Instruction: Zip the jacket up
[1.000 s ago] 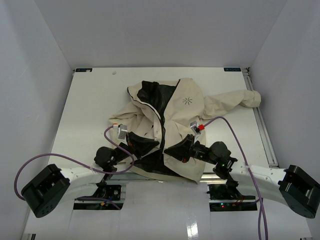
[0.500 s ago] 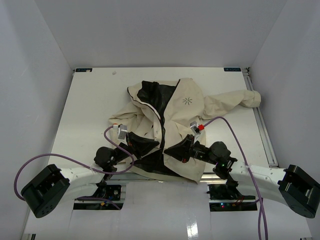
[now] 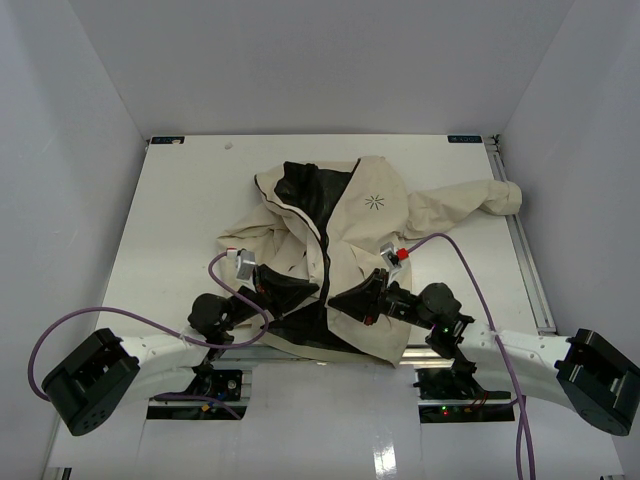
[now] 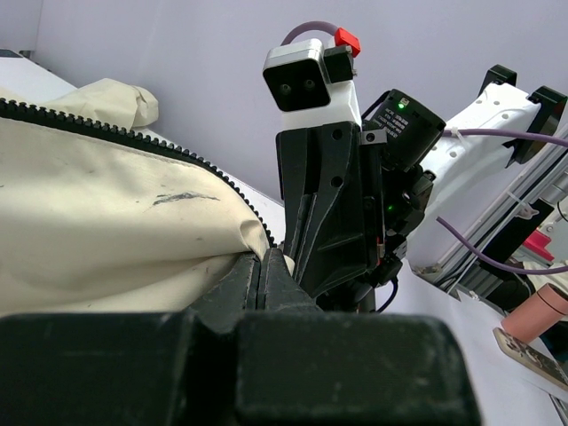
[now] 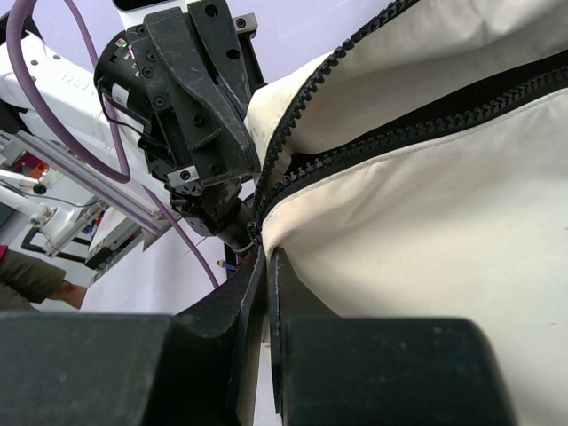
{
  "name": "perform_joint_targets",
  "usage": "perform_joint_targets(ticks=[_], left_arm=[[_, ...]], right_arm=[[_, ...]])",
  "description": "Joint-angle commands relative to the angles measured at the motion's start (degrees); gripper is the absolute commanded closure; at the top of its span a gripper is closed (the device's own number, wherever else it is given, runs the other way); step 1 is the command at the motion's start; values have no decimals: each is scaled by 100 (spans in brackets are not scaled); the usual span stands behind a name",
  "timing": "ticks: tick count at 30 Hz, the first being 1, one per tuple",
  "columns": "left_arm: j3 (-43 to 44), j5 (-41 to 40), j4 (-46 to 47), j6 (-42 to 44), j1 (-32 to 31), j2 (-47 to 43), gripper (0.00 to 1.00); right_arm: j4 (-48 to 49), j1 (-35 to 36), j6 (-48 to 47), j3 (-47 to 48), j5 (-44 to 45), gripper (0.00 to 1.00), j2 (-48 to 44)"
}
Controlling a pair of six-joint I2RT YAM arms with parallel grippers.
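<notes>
Table: white work surface (image 3: 180,230) carrying the garment, with both arm bases at its near edge.
Jacket: cream-beige garment (image 3: 370,235) lying near the table centre, collar away from the arms and hem held up above the table at the near edge. The front is open.
Sleeve: one sleeve (image 3: 470,205) is stretched out to the right.
Lining: black inner cloth (image 3: 315,190) is exposed between the front panels.
Jacket handling: judged light, soft and limp. It will wrinkle and drag if pulled and gives no stiffness to push against, so the hem needs tension while the slider travels.
Zipper: dark toothed tracks (image 3: 322,240) run down both front edges and converge at the hem, between the two grippers.
Left gripper: fingers (image 4: 266,266) are fully closed, with a fold of cream hem pinched at the tips.
Right gripper: fingers (image 5: 266,257) are closed tip to tip at the foot of the track. Hem cloth appears nipped between them, though the tips hide the contact.
Hold point: take the hem corners beside the track ends. Mid-panel cloth would simply bunch.
</notes>
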Motion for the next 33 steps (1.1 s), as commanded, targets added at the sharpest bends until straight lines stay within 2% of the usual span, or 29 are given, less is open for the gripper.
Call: perform_joint_targets(ticks=[1, 18, 33], left_arm=[[-5, 196, 2882, 88, -29, -62, 100], [-32, 224, 2884, 161, -23, -60, 100], [9, 152, 2875, 280, -31, 121, 100]], right_arm=[[491, 22, 113, 160, 58, 92, -9], [595, 13, 276, 89, 229, 92, -126], [398, 15, 539, -180, 803, 92, -440]])
